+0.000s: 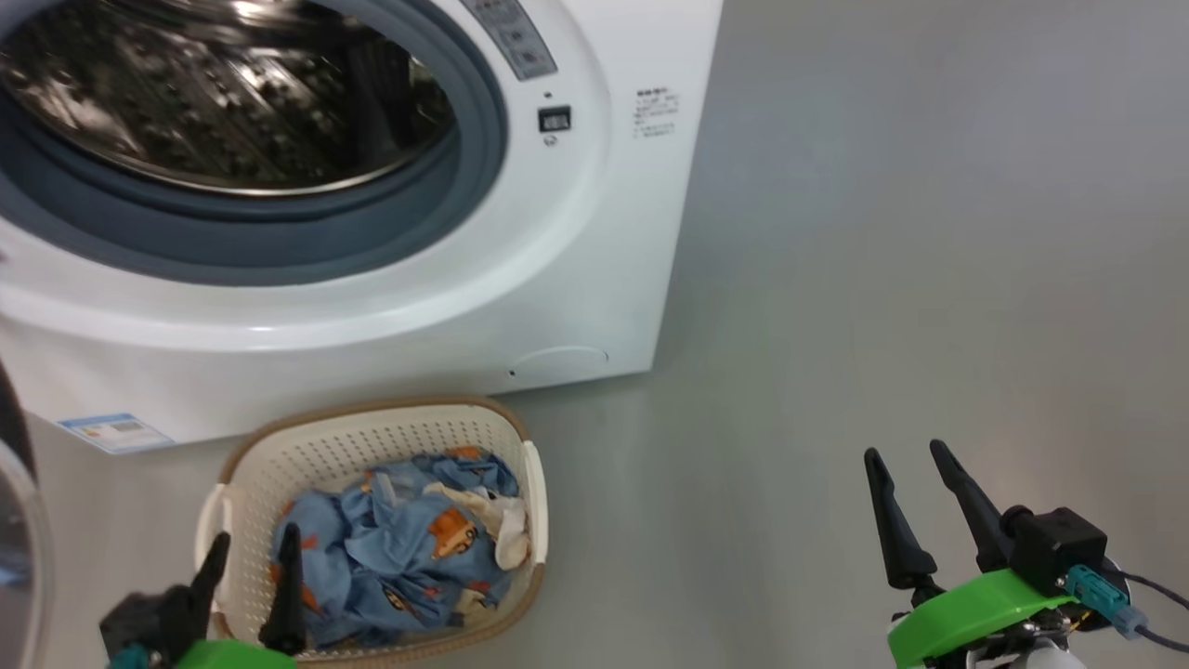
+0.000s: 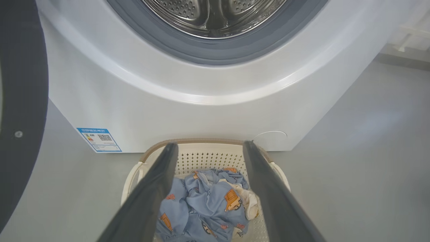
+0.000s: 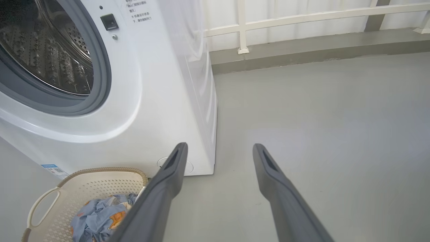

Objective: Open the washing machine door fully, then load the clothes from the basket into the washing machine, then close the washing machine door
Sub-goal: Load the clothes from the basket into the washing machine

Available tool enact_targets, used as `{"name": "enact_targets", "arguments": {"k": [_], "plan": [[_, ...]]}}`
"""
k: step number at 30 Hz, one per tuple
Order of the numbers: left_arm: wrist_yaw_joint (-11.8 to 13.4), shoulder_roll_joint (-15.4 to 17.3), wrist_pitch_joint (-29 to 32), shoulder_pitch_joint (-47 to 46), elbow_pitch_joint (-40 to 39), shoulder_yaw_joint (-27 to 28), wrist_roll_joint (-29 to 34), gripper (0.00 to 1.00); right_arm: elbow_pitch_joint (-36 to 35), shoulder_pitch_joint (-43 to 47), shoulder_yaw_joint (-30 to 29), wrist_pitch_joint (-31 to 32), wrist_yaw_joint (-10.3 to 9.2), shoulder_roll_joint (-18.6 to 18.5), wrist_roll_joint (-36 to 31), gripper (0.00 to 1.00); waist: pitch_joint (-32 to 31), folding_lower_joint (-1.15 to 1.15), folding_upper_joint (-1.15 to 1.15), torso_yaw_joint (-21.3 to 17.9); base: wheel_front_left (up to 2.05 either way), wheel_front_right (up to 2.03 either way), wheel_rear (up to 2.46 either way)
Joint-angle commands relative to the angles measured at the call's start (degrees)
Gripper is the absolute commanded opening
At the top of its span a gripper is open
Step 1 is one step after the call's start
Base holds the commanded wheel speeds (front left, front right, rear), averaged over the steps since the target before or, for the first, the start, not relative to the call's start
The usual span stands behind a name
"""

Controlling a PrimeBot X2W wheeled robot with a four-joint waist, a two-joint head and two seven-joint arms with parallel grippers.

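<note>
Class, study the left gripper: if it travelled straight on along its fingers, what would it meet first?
Probably the washing machine, on its white front below the round opening. The left gripper, open, points over the clothes. It might clip the basket at its far rim first, as depth is unclear.

Grey floor (image 1: 882, 232): washing machine (image 1: 576, 260), basket (image 1: 372, 451)
</note>
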Motion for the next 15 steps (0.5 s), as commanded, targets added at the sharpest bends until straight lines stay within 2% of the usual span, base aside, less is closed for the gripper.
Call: {"name": "enact_targets", "arguments": {"k": [1,8,15], "plan": [[-0.1,1.9,-0.3,-2.3,-0.4,1.6,-0.2,1.00,-1.4,-1.6,1.8,-0.7,0.09,0.2,-0.3,1.00,4.7,0.00,0.00,-3.2,0.00,0.00,0.00],[-0.1,5.6,1.1,-9.9,6.1,-0.3,-3.7,1.00,-3.5,-5.2,3.8,-0.7,0.09,0.3,2.1,1.00,12.6,0.00,0.00,-6.3,0.00,0.00,0.00],[-0.1,9.5,5.9,-16.3,13.7,-3.6,-8.5,1.00,-5.7,-9.1,5.5,-0.7,0.09,0.3,3.0,1.00,18.7,0.00,0.00,-8.2,0.00,0.00,0.00]]}}
